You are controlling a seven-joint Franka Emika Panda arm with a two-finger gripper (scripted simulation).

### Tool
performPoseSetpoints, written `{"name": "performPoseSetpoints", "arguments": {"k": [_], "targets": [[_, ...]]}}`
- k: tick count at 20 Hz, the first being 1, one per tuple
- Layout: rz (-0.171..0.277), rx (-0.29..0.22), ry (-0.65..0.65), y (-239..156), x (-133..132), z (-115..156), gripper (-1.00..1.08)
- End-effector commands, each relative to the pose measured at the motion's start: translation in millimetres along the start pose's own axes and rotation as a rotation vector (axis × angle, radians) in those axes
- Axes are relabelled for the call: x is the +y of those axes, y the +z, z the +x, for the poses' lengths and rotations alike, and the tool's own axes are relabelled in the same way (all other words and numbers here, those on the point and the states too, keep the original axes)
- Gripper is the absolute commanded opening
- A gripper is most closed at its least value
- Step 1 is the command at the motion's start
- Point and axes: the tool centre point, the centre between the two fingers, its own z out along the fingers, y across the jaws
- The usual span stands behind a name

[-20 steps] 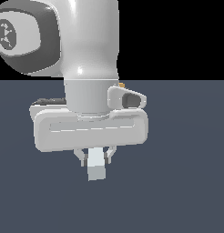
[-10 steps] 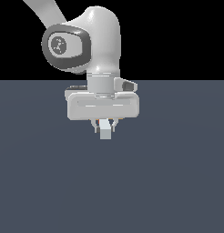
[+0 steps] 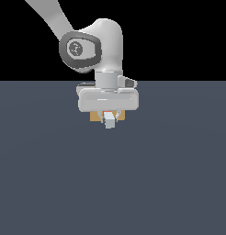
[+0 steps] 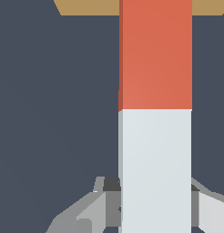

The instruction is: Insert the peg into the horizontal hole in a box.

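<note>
My gripper (image 3: pixel 109 120) is shut on the peg (image 3: pixel 109 122), whose pale grey-white end faces the exterior camera with a sliver of orange-red above it. In the wrist view the peg (image 4: pixel 155 113) runs from my fingers (image 4: pixel 93 209) forward, white half near me and orange-red half ahead, its tip reaching the tan box (image 4: pixel 86 7). In the exterior view the box (image 3: pixel 94 116) shows only as tan corners behind the hand. The hole is hidden behind the peg and hand.
A flat dark grey-blue floor (image 3: pixel 170 174) spreads all around, with black background above its far edge. The arm's wrist and elbow (image 3: pixel 94 46) rise above the hand.
The arm with the peg has moved away from the exterior camera, shrinking in view, and the tan box now shows just behind the hand.
</note>
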Motion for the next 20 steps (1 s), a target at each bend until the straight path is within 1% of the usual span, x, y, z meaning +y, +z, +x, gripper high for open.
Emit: {"name": "performPoseSetpoints", "arguments": {"k": [1,20], "targets": [[-0.001,0.0,0.003,-1.5,2.9,6.2,-1.0],[-0.001,0.0,0.002,-1.8,7.0,14.2,-1.0]]}}
